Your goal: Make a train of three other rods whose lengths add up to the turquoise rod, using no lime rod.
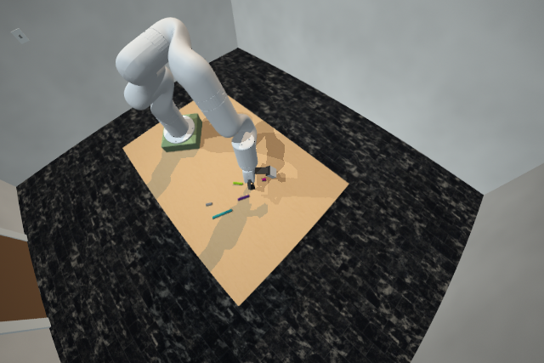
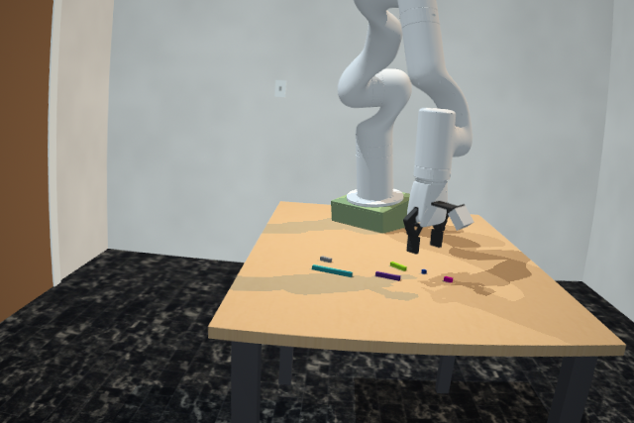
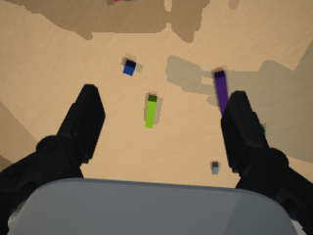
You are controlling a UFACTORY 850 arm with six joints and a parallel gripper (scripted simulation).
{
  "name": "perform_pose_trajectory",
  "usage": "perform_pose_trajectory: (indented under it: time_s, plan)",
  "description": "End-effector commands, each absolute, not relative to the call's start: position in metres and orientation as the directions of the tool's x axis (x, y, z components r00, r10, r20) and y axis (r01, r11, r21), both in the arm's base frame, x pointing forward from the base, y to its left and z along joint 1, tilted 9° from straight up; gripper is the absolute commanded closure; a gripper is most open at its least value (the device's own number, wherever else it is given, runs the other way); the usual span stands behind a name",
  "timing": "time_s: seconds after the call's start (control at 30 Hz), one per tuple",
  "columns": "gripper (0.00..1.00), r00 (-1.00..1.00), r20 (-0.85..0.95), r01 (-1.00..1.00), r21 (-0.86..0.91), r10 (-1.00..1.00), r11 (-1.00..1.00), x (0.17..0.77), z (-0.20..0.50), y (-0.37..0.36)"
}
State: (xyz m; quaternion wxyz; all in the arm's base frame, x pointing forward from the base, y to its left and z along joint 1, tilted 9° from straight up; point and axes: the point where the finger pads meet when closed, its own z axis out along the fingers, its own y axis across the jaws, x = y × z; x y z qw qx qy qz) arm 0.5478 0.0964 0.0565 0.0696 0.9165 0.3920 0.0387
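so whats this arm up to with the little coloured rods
A white arm hangs its gripper above the table, jaws wide open and holding nothing. Below lie six separate rods: turquoise, grey, purple, lime, blue and magenta. None touch end to end, so no train is started yet.

The top camera looks steeply down on me from high in a room corner, while the exterior one faces me level from beyond the tan wooden table (image 2: 358, 326). My wrist camera points down, close above that table (image 3: 186, 157); all three share the short lime-green rod (image 1: 237, 183) (image 2: 397, 265) (image 3: 151, 112).
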Motion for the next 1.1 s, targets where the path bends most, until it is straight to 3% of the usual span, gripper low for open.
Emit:
perform_pose_trajectory:
  time_s: [0.0,1.07]
  plan:
    - [0.00,0.690,0.018,0.713,0.159,0.724,-0.683,0.5486,0.0573,0.0966]
    - [0.00,0.690,0.018,0.713,0.159,0.724,-0.683,0.5486,0.0573,0.0966]
